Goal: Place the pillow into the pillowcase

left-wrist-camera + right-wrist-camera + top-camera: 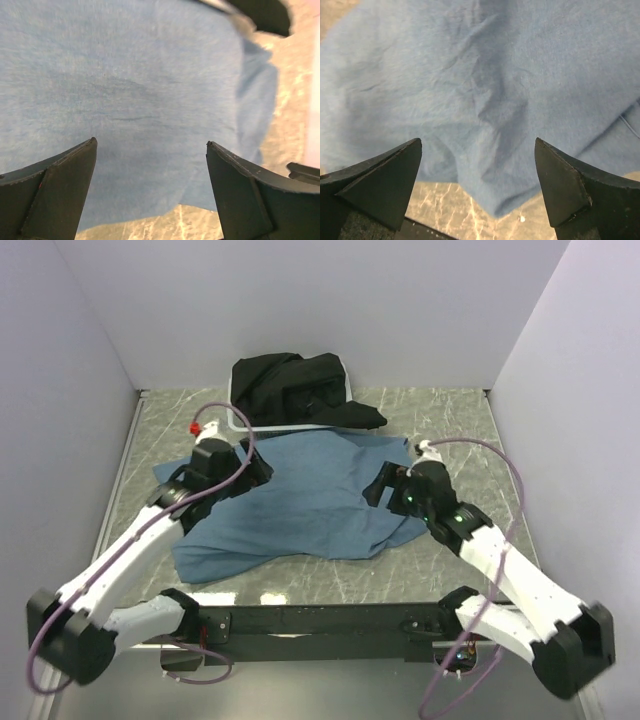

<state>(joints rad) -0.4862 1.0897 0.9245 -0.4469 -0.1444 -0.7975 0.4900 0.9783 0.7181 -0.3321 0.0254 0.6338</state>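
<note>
The slate-blue pillowcase (pixel 310 495) lies spread and wrinkled on the marble table, and it bulges slightly. The pillow does not show in any view. My left gripper (pixel 255 468) is open and empty over the pillowcase's left side. In the left wrist view the gripper (pixel 150 145) hangs above the blue fabric (pixel 125 90) near its edge. My right gripper (pixel 385 485) is open and empty over the pillowcase's right side. In the right wrist view it (pixel 477 142) hangs above a folded corner of the fabric (pixel 495 75).
A black cloth (pixel 295 390) is heaped on a white tray (pixel 236 410) at the back wall, touching the pillowcase's far edge. White walls (pixel 70 390) close in the table on three sides. A black rail (pixel 320 620) runs along the near edge.
</note>
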